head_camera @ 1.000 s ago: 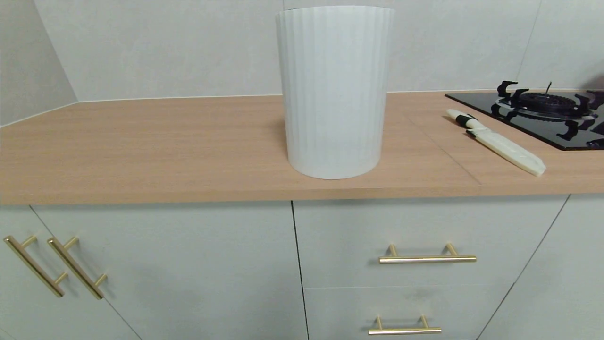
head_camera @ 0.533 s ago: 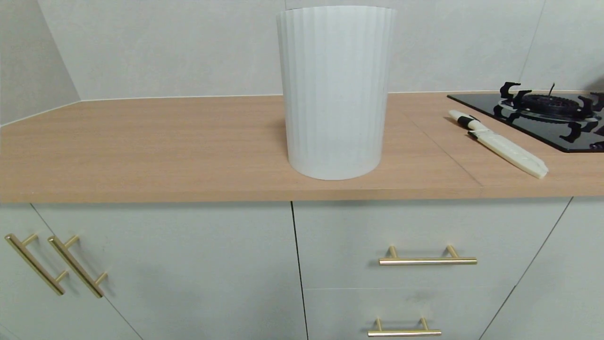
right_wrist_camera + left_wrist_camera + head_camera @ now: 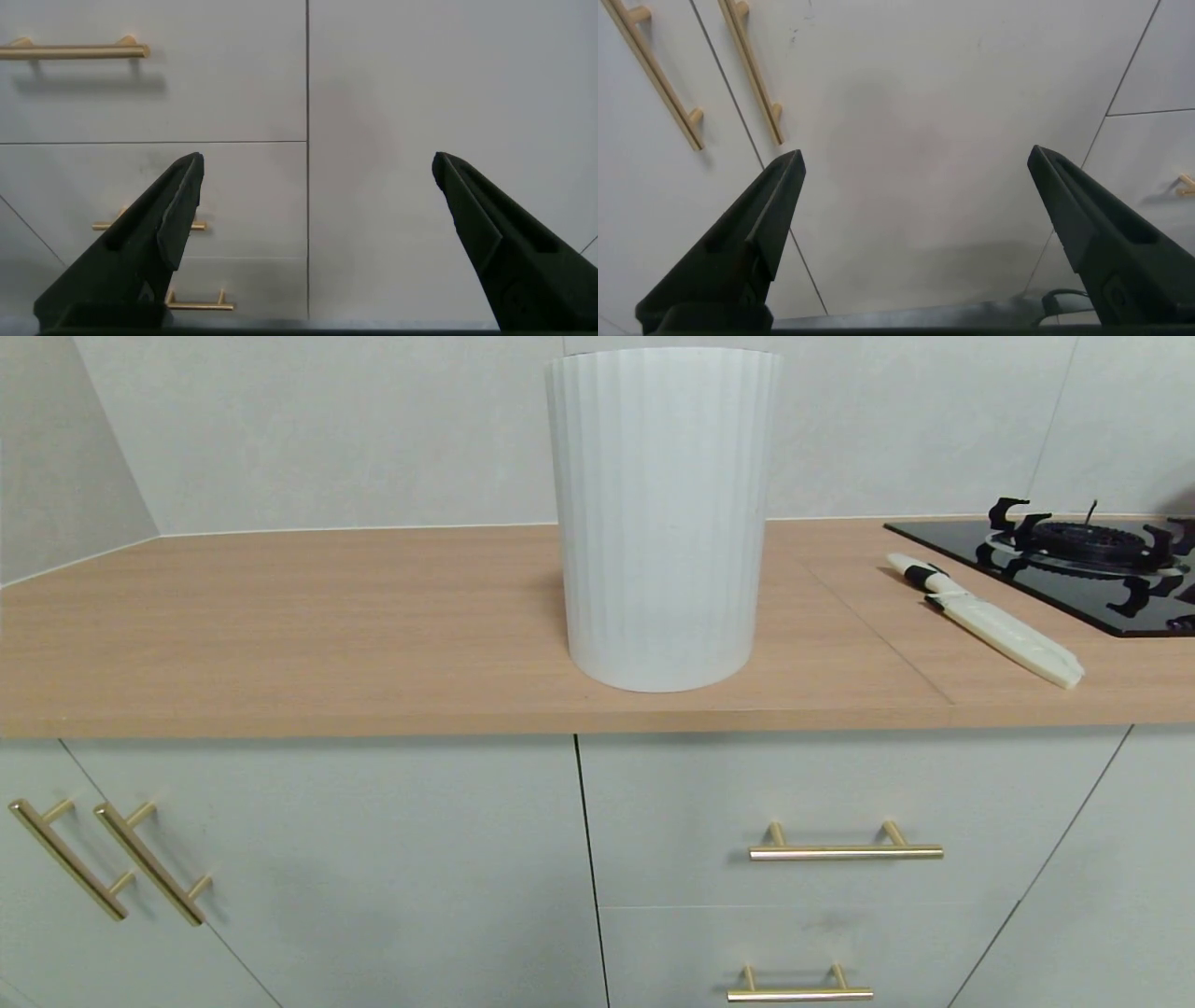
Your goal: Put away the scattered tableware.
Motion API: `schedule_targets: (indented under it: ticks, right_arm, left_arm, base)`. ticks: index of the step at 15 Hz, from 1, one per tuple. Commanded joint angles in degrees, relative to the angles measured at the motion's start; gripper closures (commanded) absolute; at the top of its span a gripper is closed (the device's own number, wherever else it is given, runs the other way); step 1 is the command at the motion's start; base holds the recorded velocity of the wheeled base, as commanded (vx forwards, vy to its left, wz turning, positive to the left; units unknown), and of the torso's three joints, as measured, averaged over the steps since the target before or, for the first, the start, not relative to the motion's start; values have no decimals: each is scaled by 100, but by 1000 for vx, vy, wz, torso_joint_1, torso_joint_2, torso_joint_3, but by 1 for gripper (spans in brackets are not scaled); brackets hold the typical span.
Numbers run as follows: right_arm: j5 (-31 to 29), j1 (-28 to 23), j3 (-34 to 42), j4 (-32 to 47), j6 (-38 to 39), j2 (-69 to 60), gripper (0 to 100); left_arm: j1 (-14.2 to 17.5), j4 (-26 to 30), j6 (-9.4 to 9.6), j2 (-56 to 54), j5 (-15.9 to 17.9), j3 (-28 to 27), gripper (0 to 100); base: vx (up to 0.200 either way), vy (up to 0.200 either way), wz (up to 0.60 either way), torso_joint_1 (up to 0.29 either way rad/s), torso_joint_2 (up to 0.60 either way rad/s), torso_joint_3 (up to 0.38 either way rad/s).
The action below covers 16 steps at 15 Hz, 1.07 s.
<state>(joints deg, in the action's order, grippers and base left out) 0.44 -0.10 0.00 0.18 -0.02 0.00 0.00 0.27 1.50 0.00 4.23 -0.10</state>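
Left gripper (image 3: pixel 915 159) and right gripper (image 3: pixel 316 161) hang spread, empty. Your knife (image 3: pixel 985 619) looks light, stiff, slick: grip the handle (image 3: pixel 920 576), not the blade (image 3: pixel 1019 640).

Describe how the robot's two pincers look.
The left pincer and right pincer look alike. Each has two matte, dark grey fingers, shaped as long plain wedges that taper to narrow tips, with flat bevelled faces.

Wooden worktop (image 3: pixel 280 625) carries a ribbed white bin (image 3: pixel 663 523), a white knife (image 3: pixel 985 619) and a black hob (image 3: pixel 1074 565).
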Motion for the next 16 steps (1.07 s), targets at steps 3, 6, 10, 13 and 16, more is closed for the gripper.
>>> schedule_targets:
  ticks: [3,6,10,13,16]
  right_arm:
    - [0,1,0,-1,-6,9,0]
    - [0,1,0,-1,-6,9,0]
    - [0,10,0,-1,-6,9,0]
    - [0,1,0,-1,-6,9,0]
    - [0,1,0,-1,-6,9,0]
  left_arm:
    - [0,0,-1,0,-1,1,0]
    - [0,0,-1,0,-1,1,0]
    - [0,0,-1,0,-1,1,0]
    - [0,0,-1,0,-1,1,0]
    - [0,0,-1,0,-1,1,0]
  base:
    - [0,0,0,0,0,0]
    - [0,0,0,61,-237,-251]
    - [0,0,0,116,-467,-309]
    - [0,0,0,159,-476,-312]
    - [0,0,0,175,-476,-302]
